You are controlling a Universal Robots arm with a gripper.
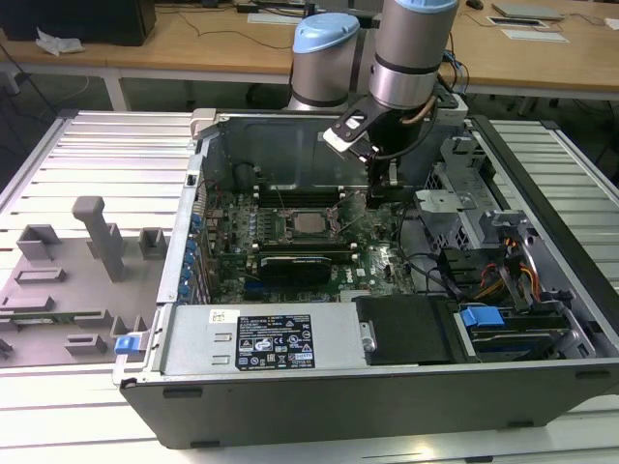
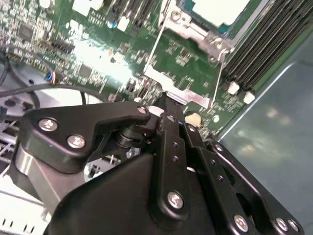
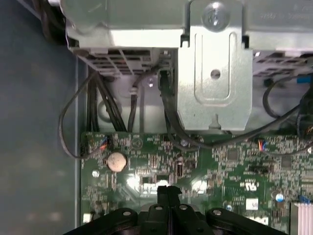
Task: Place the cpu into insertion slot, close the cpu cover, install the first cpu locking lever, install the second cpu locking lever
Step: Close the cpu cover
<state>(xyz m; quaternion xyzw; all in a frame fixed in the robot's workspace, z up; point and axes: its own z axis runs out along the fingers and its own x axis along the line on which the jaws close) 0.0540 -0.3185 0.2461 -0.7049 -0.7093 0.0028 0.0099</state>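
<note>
Where the jaws meet in the first wrist view, they are pressed fully together with nothing visible between them, tips low over the green motherboard [image 3: 230, 161]. Near the tips but apart from them, the cpu [image 2: 220, 9] lies seated in the insertion slot [image 1: 291, 225], the cpu cover [image 2: 193, 30] still raised open.

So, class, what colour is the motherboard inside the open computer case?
The motherboard is green, clearest in the first wrist view.
</note>
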